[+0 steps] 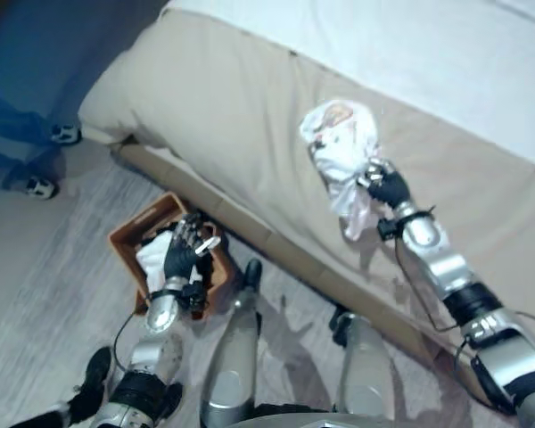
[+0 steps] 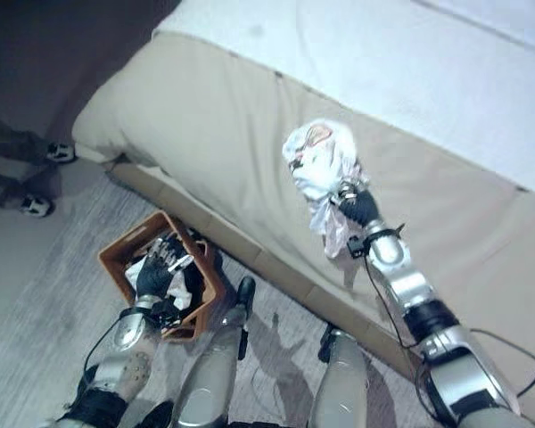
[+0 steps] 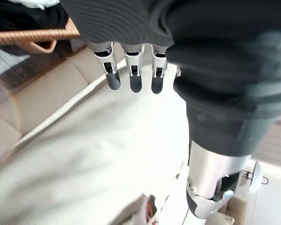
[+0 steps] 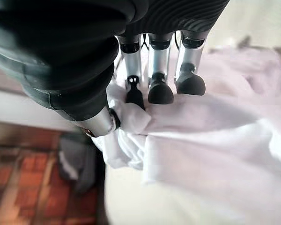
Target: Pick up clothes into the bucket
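1. On the wide beige mattress edge (image 1: 250, 116) beside the floor, you have the task's thing: a crumpled white garment with a printed patch (image 1: 339, 143). It is bunched high, with a tail hanging down towards the floor, so its long axis runs roughly from the mattress top down to that hanging end.
2. The brown woven bucket (image 1: 129, 234) sits on the floor beside the mattress, well apart from the garment, with white and dark clothes already inside.
3. Your right hand (image 1: 385, 185) has fingers and thumb curled into the garment's folds, pinching cloth.
4. Your left hand (image 1: 184, 250) hovers over the bucket, fingers straight, holding nothing.
5. Expect the cloth to be light, soft and limp; it will likely drape and trail, so gather the bunched middle.
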Controlling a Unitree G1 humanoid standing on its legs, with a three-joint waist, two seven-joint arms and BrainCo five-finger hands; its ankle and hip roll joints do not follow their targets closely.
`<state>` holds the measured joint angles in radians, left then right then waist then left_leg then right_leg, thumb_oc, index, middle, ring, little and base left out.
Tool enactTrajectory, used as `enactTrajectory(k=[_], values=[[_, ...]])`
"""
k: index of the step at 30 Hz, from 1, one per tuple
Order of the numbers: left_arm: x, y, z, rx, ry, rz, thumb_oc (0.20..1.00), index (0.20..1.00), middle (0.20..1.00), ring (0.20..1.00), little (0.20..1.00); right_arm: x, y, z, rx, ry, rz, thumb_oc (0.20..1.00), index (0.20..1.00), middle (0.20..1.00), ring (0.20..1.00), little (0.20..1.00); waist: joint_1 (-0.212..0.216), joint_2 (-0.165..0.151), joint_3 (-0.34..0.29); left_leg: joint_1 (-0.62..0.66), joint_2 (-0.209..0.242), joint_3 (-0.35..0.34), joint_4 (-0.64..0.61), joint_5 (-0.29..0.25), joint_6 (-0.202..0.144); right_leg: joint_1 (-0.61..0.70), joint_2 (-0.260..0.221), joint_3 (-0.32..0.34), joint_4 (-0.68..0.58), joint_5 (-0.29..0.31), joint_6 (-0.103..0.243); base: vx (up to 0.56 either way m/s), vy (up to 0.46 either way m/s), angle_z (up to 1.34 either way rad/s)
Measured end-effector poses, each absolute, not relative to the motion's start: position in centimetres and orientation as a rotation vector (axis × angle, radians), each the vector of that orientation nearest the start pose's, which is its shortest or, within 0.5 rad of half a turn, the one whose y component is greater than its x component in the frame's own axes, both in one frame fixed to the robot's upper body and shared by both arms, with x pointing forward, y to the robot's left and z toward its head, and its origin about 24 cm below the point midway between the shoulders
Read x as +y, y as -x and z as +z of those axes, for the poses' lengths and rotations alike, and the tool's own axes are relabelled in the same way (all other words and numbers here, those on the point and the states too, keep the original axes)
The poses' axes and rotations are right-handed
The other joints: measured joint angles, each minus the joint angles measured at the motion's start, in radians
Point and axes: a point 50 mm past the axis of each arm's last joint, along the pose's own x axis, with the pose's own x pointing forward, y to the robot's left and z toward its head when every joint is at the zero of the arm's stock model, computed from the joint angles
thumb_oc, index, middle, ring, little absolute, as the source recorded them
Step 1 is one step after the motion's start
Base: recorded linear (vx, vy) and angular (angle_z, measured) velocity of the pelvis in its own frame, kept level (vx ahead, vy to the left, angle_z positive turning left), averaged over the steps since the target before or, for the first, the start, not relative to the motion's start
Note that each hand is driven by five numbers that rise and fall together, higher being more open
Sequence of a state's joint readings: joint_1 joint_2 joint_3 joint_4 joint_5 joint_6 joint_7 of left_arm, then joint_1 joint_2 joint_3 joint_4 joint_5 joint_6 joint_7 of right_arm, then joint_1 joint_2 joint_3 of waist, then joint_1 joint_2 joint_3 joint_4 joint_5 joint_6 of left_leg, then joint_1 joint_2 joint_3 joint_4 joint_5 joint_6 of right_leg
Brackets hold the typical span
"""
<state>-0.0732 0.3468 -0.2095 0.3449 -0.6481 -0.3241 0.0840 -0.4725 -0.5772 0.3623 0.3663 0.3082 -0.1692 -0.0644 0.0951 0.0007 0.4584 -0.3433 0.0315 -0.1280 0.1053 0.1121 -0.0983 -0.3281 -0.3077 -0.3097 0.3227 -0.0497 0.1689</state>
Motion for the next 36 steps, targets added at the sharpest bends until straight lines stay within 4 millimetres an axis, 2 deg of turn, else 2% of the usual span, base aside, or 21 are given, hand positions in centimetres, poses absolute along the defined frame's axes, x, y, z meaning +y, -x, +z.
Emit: enactTrajectory(k=[5,6,7,8,10,13,17,20,25,29,36], values=[[20.6,-25.3,0.0,0.072,0.142,0.071,1.000,1.000,1.000,1.000,1.000,-17.1,-31.3,8.8,-0.136,0.275,0.318,0.200,0.200,0.200,0.200,0.200,-0.050,-0.037,-0.089,0.094,0.015,0.025,-0.041,-0.019,-0.001,0.108,0.026,0.002,-0.104,0.027,0.005,0.16,-0.006,-0.13],[20.7,-25.4,-0.1,0.076,0.122,0.074,1.000,1.000,1.000,1.000,1.000,-16.8,-30.9,8.8,-0.140,0.261,0.341,0.200,0.200,0.200,0.200,0.200,-0.054,-0.039,-0.090,0.124,0.019,0.032,-0.053,-0.017,-0.003,0.141,0.037,0.002,-0.124,0.040,0.005,0.17,0.007,-0.30],[21.4,-24.5,-1.2,0.123,0.077,0.093,1.000,1.000,1.000,1.000,1.000,-15.7,-30.1,8.9,-0.157,0.247,0.413,0.200,0.200,0.200,0.200,0.200,-0.053,-0.047,-0.126,0.169,0.029,0.053,-0.077,-0.016,-0.004,0.189,0.050,0.008,-0.184,0.060,0.008,0.16,0.001,-0.36],[21.5,-24.4,-1.3,0.129,0.071,0.094,1.000,1.000,1.000,1.000,1.000,-15.4,-29.8,8.9,-0.162,0.241,0.437,0.200,0.200,0.200,0.200,0.200,-0.062,-0.052,-0.151,0.178,0.033,0.064,-0.087,-0.021,-0.006,0.192,0.055,0.017,-0.201,0.064,0.006,0.20,0.005,-0.47],[21.4,-24.5,-1.3,0.132,0.003,0.072,1.000,1.000,1.000,1.000,1.000,-14.5,-29.2,9.8,-0.193,0.242,0.533,0.200,0.200,0.200,0.200,0.200,-0.077,-0.058,-0.185,0.249,0.043,0.086,-0.116,-0.020,-0.003,0.271,0.077,0.026,-0.273,0.097,0.012,0.14,0.000,-0.30],[20.9,-24.6,-0.6,0.109,-0.120,-0.012,1.000,1.000,1.000,1.000,1.000,-13.3,-28.6,10.2,-0.210,0.223,0.627,0.200,0.200,0.200,0.200,0.200,-0.083,-0.065,-0.247,0.299,0.054,0.116,-0.142,-0.028,-0.008,0.311,0.094,0.044,-0.320,0.106,0.010,0.11,-0.004,-0.29],[18.8,-25.4,1.6,0.011,-0.204,-0.175,1.000,1.000,1.000,1.000,1.000,-12.5,-28.3,10.6,-0.220,0.186,0.699,0.200,0.200,0.200,0.200,0.200,-0.084,-0.065,-0.294,0.359,0.068,0.152,-0.172,-0.029,-0.010,0.361,0.116,0.071,-0.372,0.124,0.010,0.08,-0.012,-0.22],[16.7,-26.1,2.9,-0.051,-0.222,-0.300,1.000,1.000,1.000,1.000,1.000,-11.3,-27.6,11.2,-0.241,0.168,0.781,0.200,0.200,0.200,0.200,0.200,-0.108,-0.065,-0.309,0.402,0.078,0.167,-0.191,-0.032,-0.014,0.397,0.128,0.084,-0.401,0.131,0.007,0.10,-0.010,-0.15],[13.7,-26.6,3.4,-0.081,-0.258,-0.482,1.000,1.000,1.000,1.000,1.000,-10.4,-27.1,11.7,-0.243,0.091,0.850,0.200,0.200,0.200,0.200,0.200,-0.113,-0.065,-0.343,0.406,0.085,0.181,-0.192,-0.034,-0.017,0.396,0.134,0.097,-0.411,0.138,0.003,0.04,-0.007,-0.09],[12.3,-26.5,3.3,-0.080,-0.252,-0.559,1.000,1.000,1.000,1.000,1.000,-10.1,-27.2,12.0,-0.245,0.085,0.873,0.200,0.200,0.200,0.200,0.200,-0.133,-0.065,-0.352,0.413,0.084,0.183,-0.192,-0.034,-0.017,0.402,0.137,0.099,-0.411,0.139,0.004,0.01,0.000,0.00],[10.0,-26.1,2.0,0.011,-0.067,-0.626,1.000,1.000,1.000,1.000,1.000,-9.8,-27.2,11.8,-0.234,0.083,0.886,0.200,0.200,0.200,0.200,0.200,-0.155,-0.062,-0.366,0.420,0.085,0.185,-0.192,-0.035,-0.017,0.408,0.133,0.105,-0.411,0.139,0.004,0.00,0.000,0.00]])
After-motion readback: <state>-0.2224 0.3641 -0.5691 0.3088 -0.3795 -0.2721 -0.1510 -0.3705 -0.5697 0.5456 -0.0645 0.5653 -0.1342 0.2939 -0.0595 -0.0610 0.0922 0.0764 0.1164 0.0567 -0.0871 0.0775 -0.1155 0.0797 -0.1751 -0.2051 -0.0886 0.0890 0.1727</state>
